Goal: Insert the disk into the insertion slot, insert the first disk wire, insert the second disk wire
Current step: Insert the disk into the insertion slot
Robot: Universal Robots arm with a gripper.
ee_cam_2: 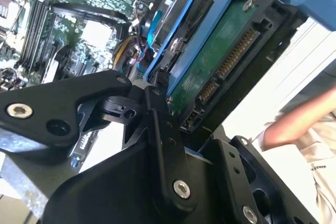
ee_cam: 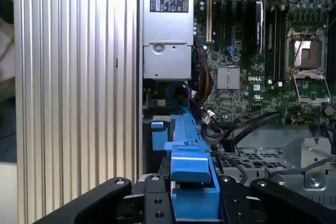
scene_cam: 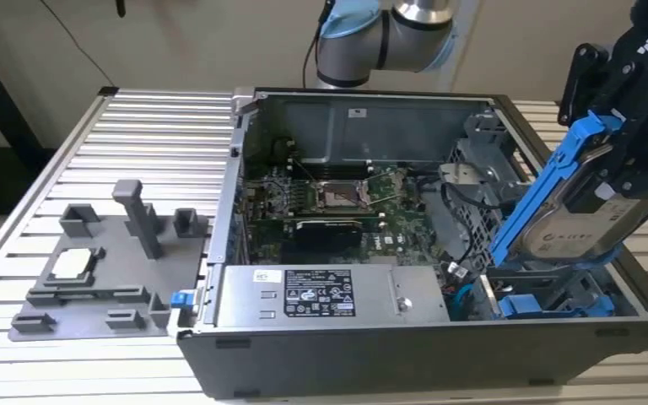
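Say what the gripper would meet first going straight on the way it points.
Likely the insertion slot: the gripper holds the disk tilted, its lower end aimed at that bay. Depth is unclear, so it might catch the bay's edge first.

ribbed metal table (scene_cam: pixel 155 135), open computer case (scene_cam: pixel 414 359) standing on it, grey fixture plate (scene_cam: pixel 110 284) alongside

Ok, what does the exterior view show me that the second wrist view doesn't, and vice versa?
Exterior view: the whole open computer case, the power-supply box, the grey fixture plate on the table, and the disk held tilted by the gripper over the insertion slot, not yet seated.
Second wrist view: the disk's green circuit board with its connector pins, and a person's arm.
Both: the disk's blue carrier and the motherboard.
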